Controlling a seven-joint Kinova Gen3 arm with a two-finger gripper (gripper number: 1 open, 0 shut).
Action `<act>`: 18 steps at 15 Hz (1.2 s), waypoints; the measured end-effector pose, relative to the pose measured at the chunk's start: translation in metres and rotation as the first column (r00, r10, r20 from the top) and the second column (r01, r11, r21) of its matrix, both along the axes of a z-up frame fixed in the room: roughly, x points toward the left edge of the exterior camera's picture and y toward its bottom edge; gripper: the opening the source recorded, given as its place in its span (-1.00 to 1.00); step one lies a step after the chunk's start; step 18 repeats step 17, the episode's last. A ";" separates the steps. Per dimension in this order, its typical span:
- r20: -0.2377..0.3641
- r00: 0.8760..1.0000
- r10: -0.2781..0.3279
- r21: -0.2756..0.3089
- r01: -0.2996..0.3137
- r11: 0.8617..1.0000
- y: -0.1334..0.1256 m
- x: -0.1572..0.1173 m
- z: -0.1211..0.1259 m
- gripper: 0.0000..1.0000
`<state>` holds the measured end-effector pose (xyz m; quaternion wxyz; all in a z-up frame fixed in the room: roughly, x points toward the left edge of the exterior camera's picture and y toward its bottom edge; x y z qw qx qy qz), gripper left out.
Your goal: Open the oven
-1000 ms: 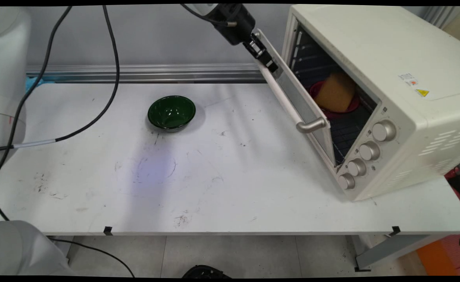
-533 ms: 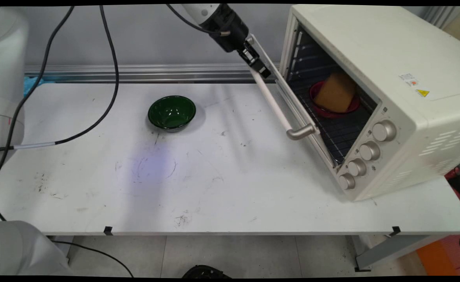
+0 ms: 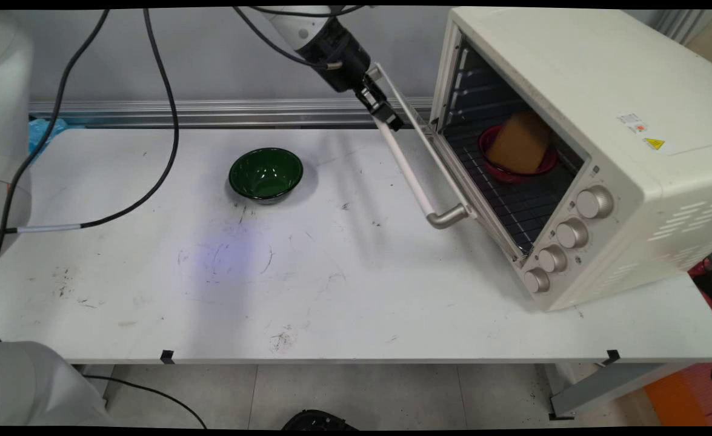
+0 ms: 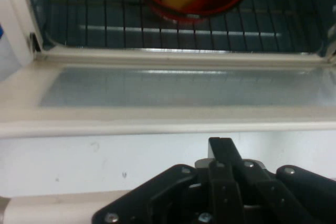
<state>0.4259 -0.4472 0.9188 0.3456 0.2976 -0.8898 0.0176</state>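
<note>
End effector (image 3: 385,115) grips one oven door handle (image 3: 413,175); one green bowl (image 3: 265,174)

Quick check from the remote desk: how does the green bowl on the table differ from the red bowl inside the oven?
The dark green bowl stands out on the white table; the red bowl sits on the wire rack inside the cream toaster oven. The green bowl is empty; the red bowl holds a tan sponge-like block. Both are round, glossy and upright.
</note>
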 end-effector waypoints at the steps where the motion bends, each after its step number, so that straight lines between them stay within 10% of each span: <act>1: 0.003 1.000 0.001 0.001 -0.001 1.000 0.001 0.002 -0.001 -1.00; 18: 0.084 0.996 -0.013 0.032 0.010 0.999 0.048 0.045 -0.044 -1.00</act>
